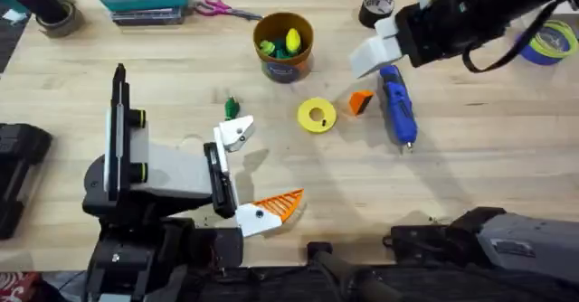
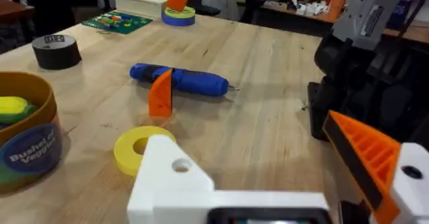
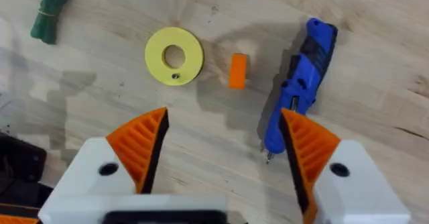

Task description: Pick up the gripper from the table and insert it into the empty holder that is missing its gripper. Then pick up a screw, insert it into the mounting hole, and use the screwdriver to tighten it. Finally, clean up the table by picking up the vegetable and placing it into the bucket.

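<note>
The gripper (image 1: 361,102), a small orange ribbed wedge, stood on edge mid-worktop (image 1: 470,166), between the flat yellow disc (image 1: 317,116) and the blue screwdriver (image 1: 395,103). The right hand (image 3: 224,153) hovered above these with fingers spread, holding nothing. The left hand (image 1: 242,174), near the front edge, was likewise spread and empty.

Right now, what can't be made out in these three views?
- Left wrist view: the bucket is cut off by the frame edge.
- Left wrist view: the screwdriver has its middle hidden behind the gripper.
- Right wrist view: the dark speck on the yellow disc is too small to call a screw.
</note>
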Robot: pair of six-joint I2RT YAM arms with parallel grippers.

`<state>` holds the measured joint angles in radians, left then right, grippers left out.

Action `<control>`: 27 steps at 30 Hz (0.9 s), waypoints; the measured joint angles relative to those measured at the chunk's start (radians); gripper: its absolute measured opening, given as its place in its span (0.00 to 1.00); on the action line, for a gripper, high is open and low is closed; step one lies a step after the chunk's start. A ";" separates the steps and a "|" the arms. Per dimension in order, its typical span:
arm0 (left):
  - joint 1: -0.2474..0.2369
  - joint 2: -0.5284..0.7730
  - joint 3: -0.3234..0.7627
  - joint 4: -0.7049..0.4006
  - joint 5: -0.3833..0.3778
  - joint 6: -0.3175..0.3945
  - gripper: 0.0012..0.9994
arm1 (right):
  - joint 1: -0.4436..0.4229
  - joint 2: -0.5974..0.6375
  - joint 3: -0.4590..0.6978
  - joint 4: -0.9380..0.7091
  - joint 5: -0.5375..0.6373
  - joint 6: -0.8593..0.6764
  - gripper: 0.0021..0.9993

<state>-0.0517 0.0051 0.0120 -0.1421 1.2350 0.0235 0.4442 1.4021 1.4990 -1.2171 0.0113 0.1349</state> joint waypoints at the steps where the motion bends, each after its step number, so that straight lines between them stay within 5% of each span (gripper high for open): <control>1: 0.000 0.000 0.000 0.000 0.000 0.000 0.99 | 0.003 0.000 0.001 -0.004 0.000 0.000 1.00; 13: 0.000 0.000 0.000 0.000 0.000 0.000 0.99 | 0.005 0.004 -0.002 -0.059 0.001 0.001 1.00; 27: 0.000 0.000 0.000 0.000 0.000 0.000 0.99 | 0.002 0.027 -0.193 0.080 0.003 0.014 1.00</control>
<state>-0.0517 0.0051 0.0120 -0.1419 1.2349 0.0235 0.4461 1.4287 1.3060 -1.1367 0.0143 0.1493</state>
